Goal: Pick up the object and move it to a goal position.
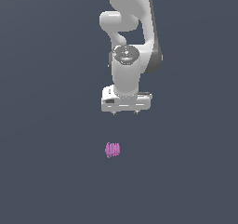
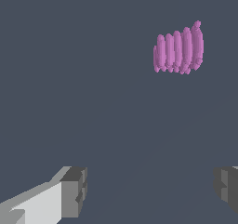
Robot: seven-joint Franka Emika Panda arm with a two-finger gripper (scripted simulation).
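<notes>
**Panda arm, end effector and pink blob on grey surface**

Item: magenta-pink ridged blob (image 1: pixel 112 149), lying free on the dark grey surface (image 1: pixel 46 172), lower centre of the exterior frame. End effector (image 1: pixel 125 112): white, at frame centre, above the blob, well apart from it; fingers (image 2: pixel 74 190) spread wide, nothing between them.

All I get behind everything is one flat, matte slate-grey ground (image 1: pixel 46 172), filling the exterior view from corner to corner. The wrist view shows me that same plain surface. The lighting looks soft and even, with no edges or seams visible.
</notes>
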